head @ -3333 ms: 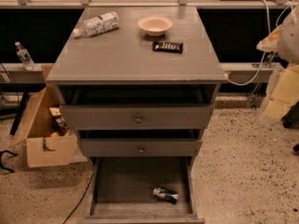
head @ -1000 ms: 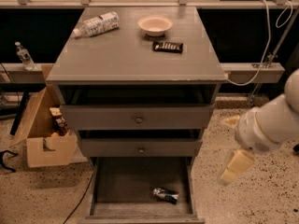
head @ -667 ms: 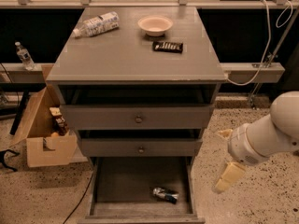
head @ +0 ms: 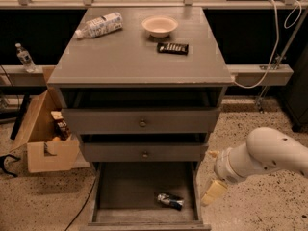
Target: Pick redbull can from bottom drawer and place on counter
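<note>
Gripper (head: 211, 173) hangs with jaws spread and empty, the pulled-out bottom drawer (head: 129, 189) just left of them, the redbull can (head: 170, 200) lying inside, lower left.

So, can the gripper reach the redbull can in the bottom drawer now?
Probably yes. The bottom drawer is pulled open and nothing covers the redbull can lying near its front right. The gripper hangs just outside the drawer's right wall, which it must pass over.

redbull can (head: 169, 200): on side, open btm drawer (head: 129, 186) front-R | counter (head: 130, 57): grey, flat | gripper (head: 213, 191): R of drawer
</note>
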Controlling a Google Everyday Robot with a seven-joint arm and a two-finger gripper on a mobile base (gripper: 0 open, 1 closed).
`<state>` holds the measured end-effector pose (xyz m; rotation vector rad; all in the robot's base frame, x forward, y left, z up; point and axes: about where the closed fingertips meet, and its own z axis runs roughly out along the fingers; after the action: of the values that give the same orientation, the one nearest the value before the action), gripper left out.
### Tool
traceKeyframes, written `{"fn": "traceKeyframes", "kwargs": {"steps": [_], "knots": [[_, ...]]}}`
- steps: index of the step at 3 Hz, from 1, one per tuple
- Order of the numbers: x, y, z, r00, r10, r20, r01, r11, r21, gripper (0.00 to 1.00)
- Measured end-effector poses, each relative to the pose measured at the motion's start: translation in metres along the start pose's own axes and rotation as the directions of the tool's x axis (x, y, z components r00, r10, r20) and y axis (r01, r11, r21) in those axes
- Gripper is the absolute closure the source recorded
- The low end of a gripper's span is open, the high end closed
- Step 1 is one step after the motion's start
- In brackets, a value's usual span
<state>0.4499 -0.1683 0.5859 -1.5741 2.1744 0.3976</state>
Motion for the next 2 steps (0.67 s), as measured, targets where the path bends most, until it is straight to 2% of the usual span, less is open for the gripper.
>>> {"fn": "traceKeyframes", "kwargs": {"steps": [1,2], "knots": [[0.000,0.000,0.001,1.000,0.001,0.000,-0.001,1.0000,0.001,0.00],[0.015,-0.010,0.030,0.999,0.033,0.005,-0.033,0.9992,0.020,0.00]]}}
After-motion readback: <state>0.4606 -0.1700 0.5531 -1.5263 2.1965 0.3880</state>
